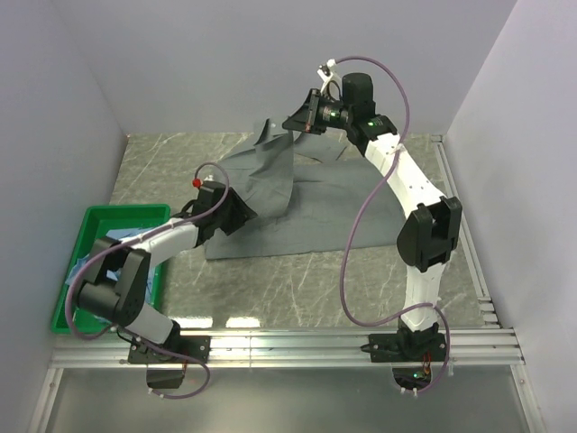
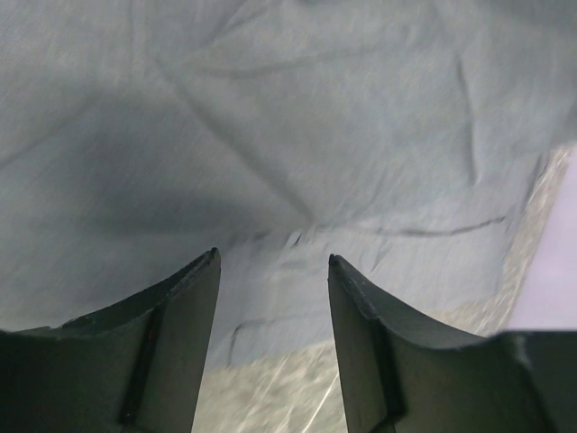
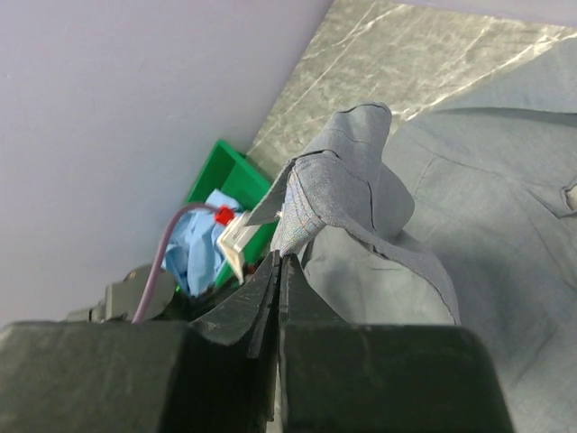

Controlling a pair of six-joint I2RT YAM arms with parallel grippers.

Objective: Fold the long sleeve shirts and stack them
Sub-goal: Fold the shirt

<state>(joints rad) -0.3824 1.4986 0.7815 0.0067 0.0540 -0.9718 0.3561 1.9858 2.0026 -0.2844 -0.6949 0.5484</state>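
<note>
The grey-green long sleeve shirt (image 1: 306, 212) lies spread on the marble table, with its far left part lifted. My right gripper (image 1: 293, 126) is shut on a hem of that shirt (image 3: 487, 207) and holds it up near the back wall; in the right wrist view the jaws (image 3: 282, 257) pinch the stitched edge. My left gripper (image 1: 245, 215) is open at the shirt's left edge. In the left wrist view its fingers (image 2: 273, 257) stand apart with the cloth (image 2: 315, 117) hanging just beyond them and nothing between them. The light blue shirt (image 3: 194, 248) lies crumpled in the bin.
A green plastic bin (image 1: 99, 216) stands at the left, partly under my left arm; it also shows in the right wrist view (image 3: 225, 167). Grey walls close in the table at the left, back and right. A metal rail (image 1: 288, 347) runs along the near edge.
</note>
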